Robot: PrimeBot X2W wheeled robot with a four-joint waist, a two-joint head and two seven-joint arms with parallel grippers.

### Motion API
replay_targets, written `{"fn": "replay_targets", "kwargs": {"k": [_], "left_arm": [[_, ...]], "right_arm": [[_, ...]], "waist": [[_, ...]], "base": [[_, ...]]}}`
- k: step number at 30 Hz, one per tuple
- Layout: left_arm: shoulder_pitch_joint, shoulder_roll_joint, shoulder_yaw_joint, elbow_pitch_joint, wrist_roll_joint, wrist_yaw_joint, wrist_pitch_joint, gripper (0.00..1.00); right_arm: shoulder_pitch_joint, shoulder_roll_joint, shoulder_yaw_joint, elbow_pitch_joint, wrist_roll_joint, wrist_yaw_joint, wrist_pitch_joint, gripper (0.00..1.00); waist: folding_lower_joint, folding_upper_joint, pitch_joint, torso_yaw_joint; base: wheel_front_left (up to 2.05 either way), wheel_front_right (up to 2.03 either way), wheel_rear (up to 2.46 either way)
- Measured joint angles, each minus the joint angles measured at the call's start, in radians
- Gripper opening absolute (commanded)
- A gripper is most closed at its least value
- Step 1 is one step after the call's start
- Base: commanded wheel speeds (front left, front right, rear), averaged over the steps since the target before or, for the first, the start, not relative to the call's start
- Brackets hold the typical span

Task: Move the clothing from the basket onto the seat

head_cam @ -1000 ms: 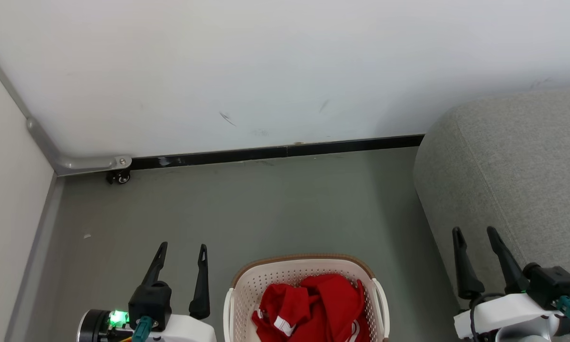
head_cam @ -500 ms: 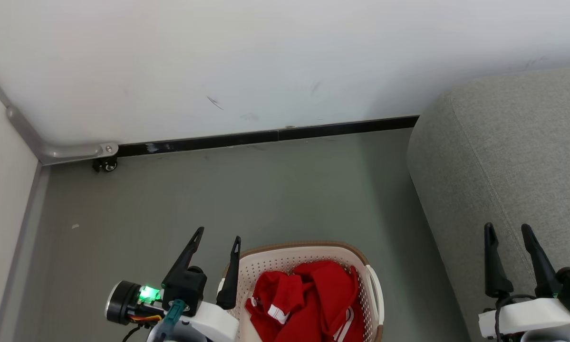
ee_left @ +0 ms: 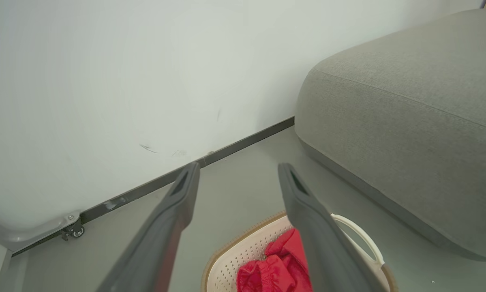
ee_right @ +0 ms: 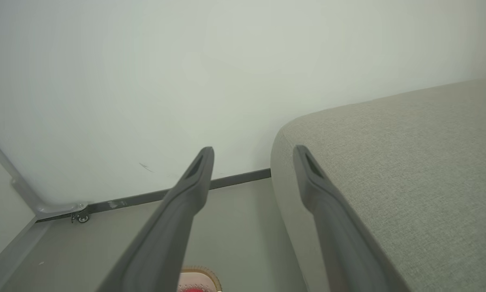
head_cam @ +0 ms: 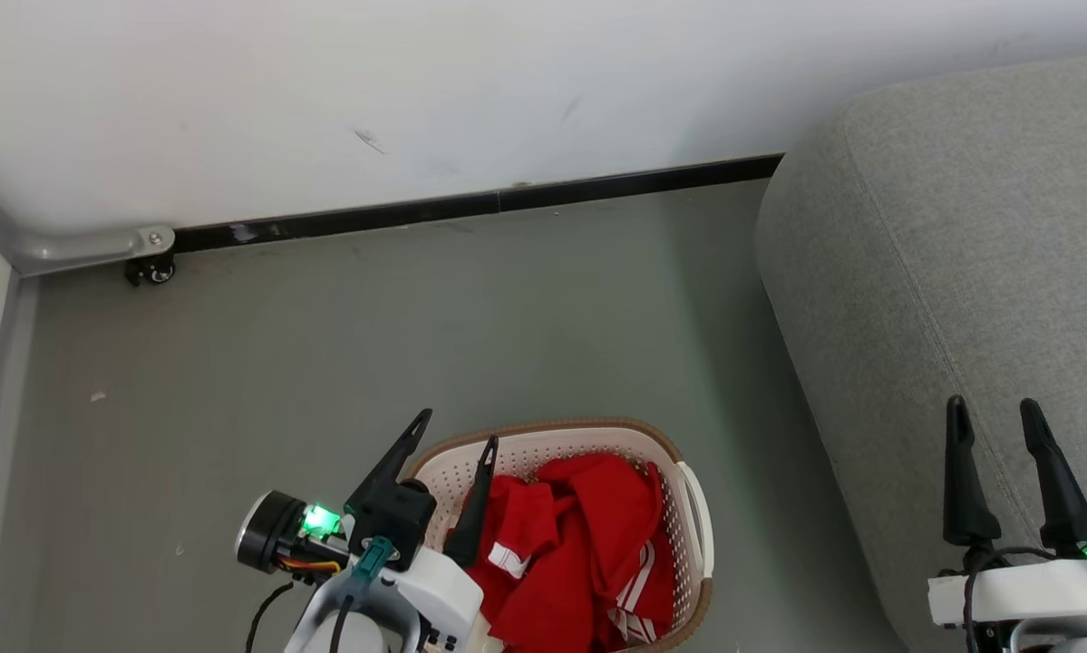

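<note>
The left gripper [head_cam: 457, 429] gapes wide, empty, over the basket [head_cam: 543, 424] at its left rim. The right gripper [head_cam: 994, 408], equally spread and empty, hangs by the sofa's [head_cam: 942, 227] rounded edge. Crumpled red clothing [head_cam: 588, 535] lies in the oval, perforated plastic basket; the sofa is woven grey.

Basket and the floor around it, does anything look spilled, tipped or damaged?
Nothing serious stands out. The basket stands upright on the floor with the red clothing heaped inside, none spilled onto the floor. The only blemishes are a few dark scuff marks on the wall and a pale speck on the floor.
</note>
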Motion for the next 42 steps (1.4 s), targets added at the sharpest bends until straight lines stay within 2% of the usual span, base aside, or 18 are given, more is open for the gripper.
{"fn": "replay_targets", "kwargs": {"k": [26,42], "left_arm": [[-0.181,0.002,0.000,0.121,0.053,0.002,0.012,1.00],[-0.240,0.039,-0.003,0.233,0.086,0.012,0.024,1.00]], "right_arm": [[-0.127,0.000,0.042,-0.069,0.035,0.000,-0.010,1.00],[-0.227,0.000,0.076,-0.068,0.063,0.000,-0.016,1.00]], "waist": [[0.0001,0.0000,0.253,-0.111],[0.0000,0.0000,0.400,-0.178]], "base": [[0.00,0.00,0.00],[0.00,0.00,0.00]]}}
